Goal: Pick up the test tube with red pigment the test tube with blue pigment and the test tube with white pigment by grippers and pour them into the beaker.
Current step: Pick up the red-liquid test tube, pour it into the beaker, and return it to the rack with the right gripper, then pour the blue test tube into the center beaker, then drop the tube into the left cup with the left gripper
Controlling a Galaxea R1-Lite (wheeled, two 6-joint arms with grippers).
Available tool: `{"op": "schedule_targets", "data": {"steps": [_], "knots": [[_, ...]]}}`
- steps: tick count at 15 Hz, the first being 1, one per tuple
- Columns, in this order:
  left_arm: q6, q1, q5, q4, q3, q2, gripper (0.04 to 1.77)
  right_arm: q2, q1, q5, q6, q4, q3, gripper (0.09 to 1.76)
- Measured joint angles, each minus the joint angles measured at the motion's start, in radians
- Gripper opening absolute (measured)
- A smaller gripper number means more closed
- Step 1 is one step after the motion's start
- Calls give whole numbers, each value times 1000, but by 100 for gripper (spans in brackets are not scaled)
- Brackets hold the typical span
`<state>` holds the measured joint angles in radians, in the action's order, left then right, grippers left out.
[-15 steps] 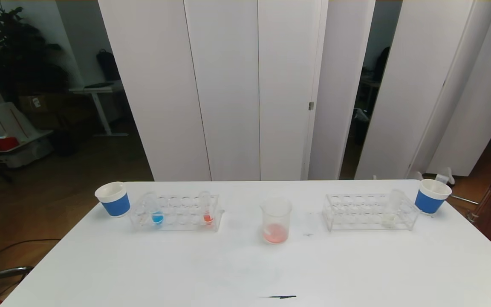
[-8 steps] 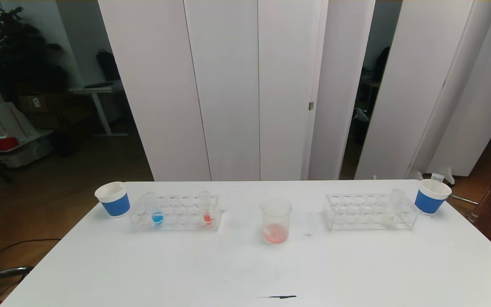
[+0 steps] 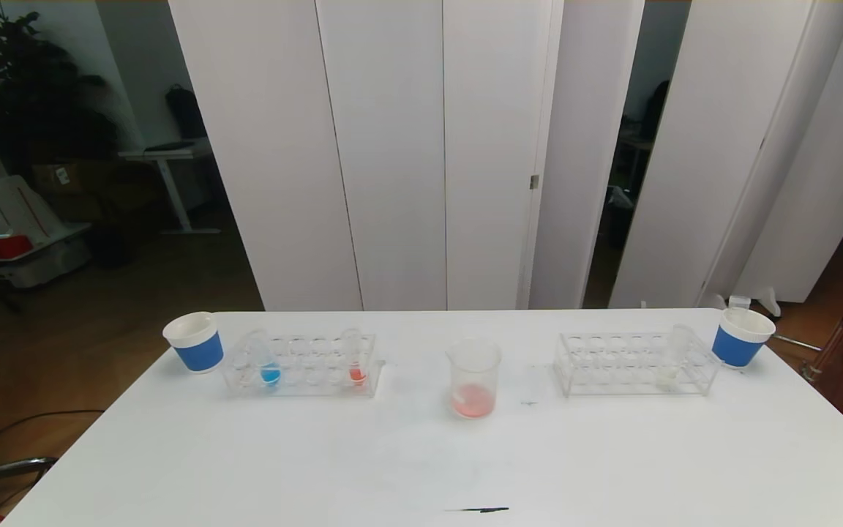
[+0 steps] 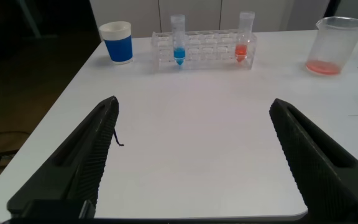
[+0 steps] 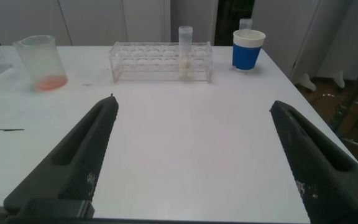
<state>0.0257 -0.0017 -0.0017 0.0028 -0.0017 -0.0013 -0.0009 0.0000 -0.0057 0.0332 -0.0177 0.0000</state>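
Two tools are seen spread wide and empty above the near part of the desk (image 3: 246,468): the left tool (image 4: 191,155) and the right tool (image 5: 191,155). The test tube with blue pigment (image 3: 268,364) is kept in the left rack (image 3: 304,366), the test tube with white pigment (image 3: 674,359) in the right rack (image 3: 612,364), and the beaker (image 3: 473,378), tinted red at its bottom, is placed between the racks.

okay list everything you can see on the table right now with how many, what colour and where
beaker: one, clear, reddish liquid inside, table centre.
tube racks: two, clear, one left, one right.
test tube with blue pigment: one, left rack.
red-pigment tube: one, left rack.
test tube with white pigment: one, right rack.
paper cups: two, blue-white, far-left and far-right table ends.
left gripper: open, above near table.
right gripper: open, above near table.
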Motion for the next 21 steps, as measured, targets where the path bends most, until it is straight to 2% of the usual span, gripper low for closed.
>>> {"op": "schedule_targets", "data": {"steps": [21], "knots": [[6,0,3,-10,0,0,174,0,0,0,0,0,0,175]]}}
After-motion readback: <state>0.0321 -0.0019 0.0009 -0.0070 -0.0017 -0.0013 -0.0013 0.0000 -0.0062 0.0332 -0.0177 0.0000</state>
